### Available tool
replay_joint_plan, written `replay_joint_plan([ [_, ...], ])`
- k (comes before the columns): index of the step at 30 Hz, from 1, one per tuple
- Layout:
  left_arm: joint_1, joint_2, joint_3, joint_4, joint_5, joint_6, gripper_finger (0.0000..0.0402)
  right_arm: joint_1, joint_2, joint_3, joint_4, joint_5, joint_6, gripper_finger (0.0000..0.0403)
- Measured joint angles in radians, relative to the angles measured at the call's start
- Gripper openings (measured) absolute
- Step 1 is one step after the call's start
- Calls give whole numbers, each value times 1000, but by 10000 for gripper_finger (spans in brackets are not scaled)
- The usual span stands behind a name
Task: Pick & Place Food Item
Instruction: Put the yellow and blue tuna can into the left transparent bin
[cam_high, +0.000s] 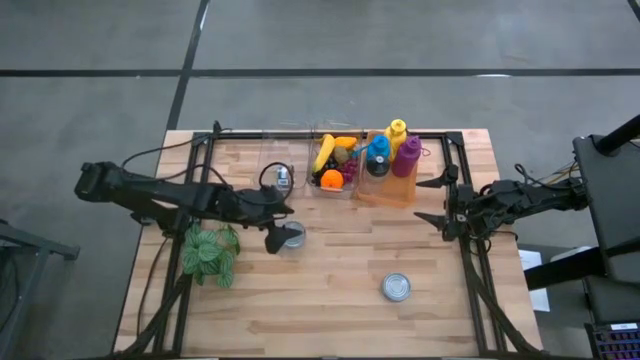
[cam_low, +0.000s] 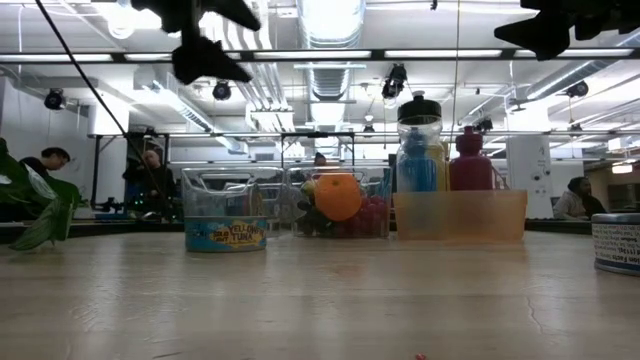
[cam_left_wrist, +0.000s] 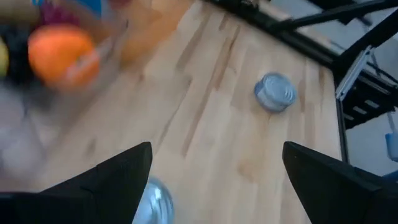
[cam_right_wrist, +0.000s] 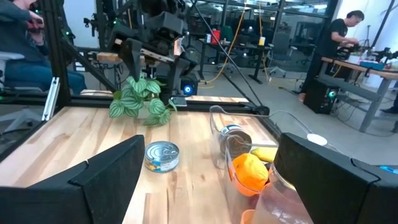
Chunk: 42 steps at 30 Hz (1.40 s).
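Tuna can (cam_high: 291, 236) under open left claw (cam_high: 281, 224)

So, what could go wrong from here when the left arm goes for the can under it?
The open left gripper hangs well above the tuna can, which looks off-centre between its fingers in the left wrist view; a finger may land on the lid. The leafy plant sits close beside the arm and could be brushed. A second can lies apart.
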<state>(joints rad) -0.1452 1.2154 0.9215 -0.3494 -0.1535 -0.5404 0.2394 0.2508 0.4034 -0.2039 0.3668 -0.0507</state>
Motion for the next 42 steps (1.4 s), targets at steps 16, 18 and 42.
replay_joint_plan([
  [16, -1, 22, -9, -350, -120, -678, 365, 0, 0, 0, -2, 0, -9, 371],
  [18, -2, 48, -18, -382, -108, -734, 365, 0, 0, 0, -2, 0, -10, 371],
  [42, -2, 175, -45, -380, 0, -953, 365, 0, 1, 0, -2, 0, -10, 371],
])
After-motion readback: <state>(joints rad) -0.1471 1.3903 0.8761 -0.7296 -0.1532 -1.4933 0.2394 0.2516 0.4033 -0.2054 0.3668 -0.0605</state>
